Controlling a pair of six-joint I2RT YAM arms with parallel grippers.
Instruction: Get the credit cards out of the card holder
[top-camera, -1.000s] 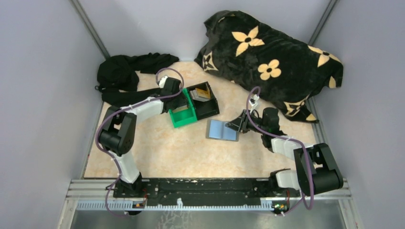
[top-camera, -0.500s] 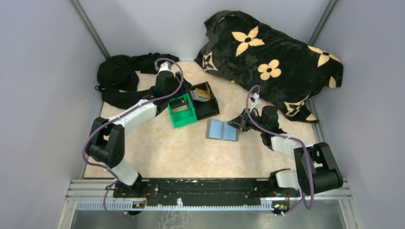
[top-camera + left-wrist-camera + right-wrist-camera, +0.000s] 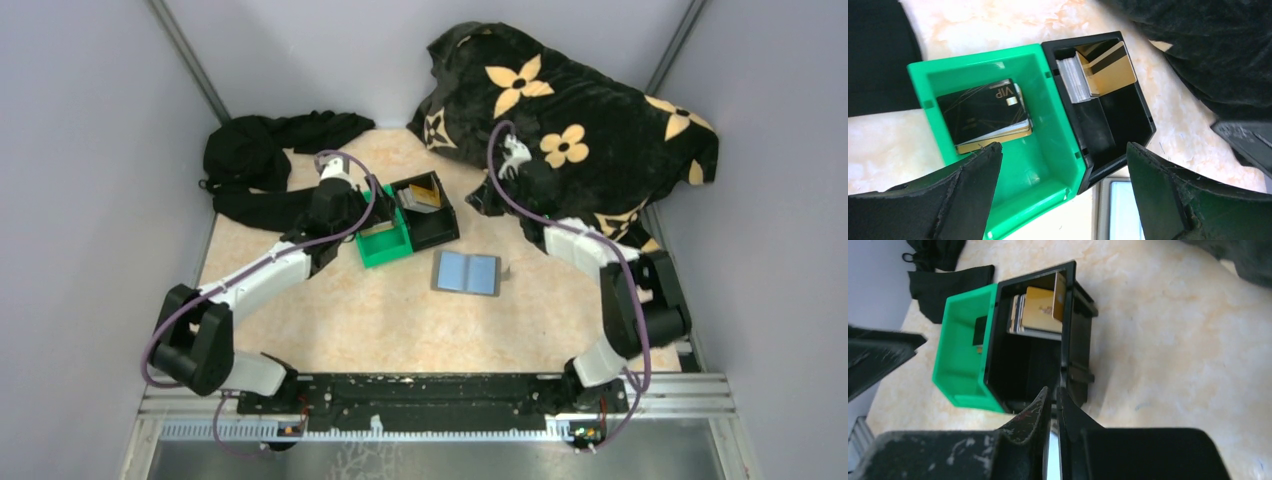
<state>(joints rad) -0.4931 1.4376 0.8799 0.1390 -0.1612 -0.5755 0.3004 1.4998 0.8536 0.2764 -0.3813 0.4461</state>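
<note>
Overhead, you are getting little of your right end effector [image 3: 1053, 390]: it is sitting dark against the flowered blanket [image 3: 570, 120], and its tips are standing out against the pale table. From its own wrist camera you are seeing the fingers pressed almost together, pinching nothing you can see; the thin pale strip [image 3: 1050, 450] between them is the card holder lying beyond.

Your left end effector [image 3: 1064, 147] is hanging spread wide over the green bin [image 3: 1043, 165] and the black bin [image 3: 1120, 120], gripping nothing.

The card holder [image 3: 467, 272] is lying open and flat on the table [image 3: 400, 320], its long axis running 9 to 3 o'clock and its fold crossing 12 to 6. Whether its pockets are holding anything you cannot tell. It is lying at 6 o'clock of the right end effector and 4 o'clock of the left, apart from both; the left wrist camera is showing only one corner of it.

Credit cards [image 3: 985, 115] are lying stacked in the green bin, a black one on top, and silver and gold ones are leaning at one end of the black bin.
</note>
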